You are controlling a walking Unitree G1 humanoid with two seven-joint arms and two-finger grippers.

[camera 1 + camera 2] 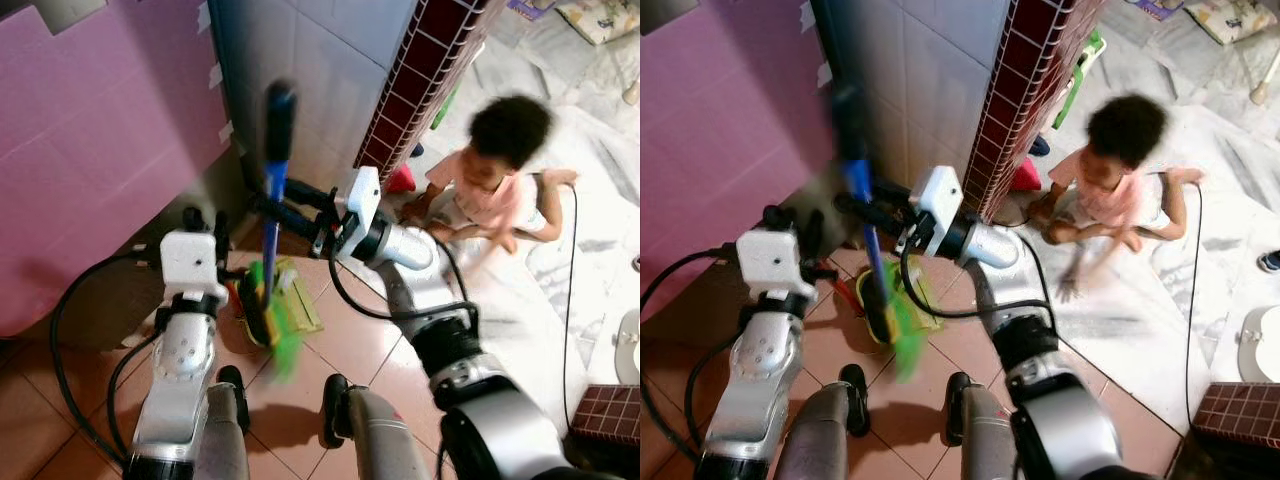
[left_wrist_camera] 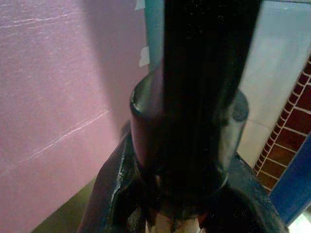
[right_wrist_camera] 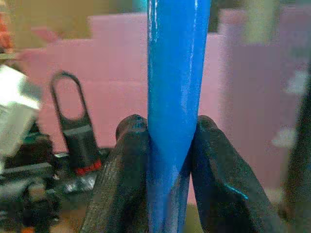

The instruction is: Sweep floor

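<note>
Beside the red tiled pillar [image 1: 425, 70], on its pink-wall side, the right gripper [image 1: 268, 206] is closed on the blue handle [image 1: 270, 215] of the broom, and the right wrist view shows both black fingers [image 3: 124, 174] pressing the shaft from two sides. The broom head [image 1: 270, 315] with green bristles rests on the terracotta floor [image 1: 340, 330] near the base of the pillar, next to a yellow-green dustpan [image 1: 295, 295], and it looks blurred, so I judge a sweeping stroke is in progress. The handle is blue in the lower part and dark at the top, and it stands almost upright. The left gripper [image 1: 205, 225] is a little farther from the pillar than the handle, close to the pink wall [image 1: 100, 120]; in its wrist view the black handle of the dustpan, held between the fingers, covers the centre. A child [image 1: 495, 180] in a pink shirt sits on the white floor on the other side of the pillar, close to the work. The next move probably needs a short pull of the bristles toward the dustpan, with care to keep the handle away from the child.
</note>
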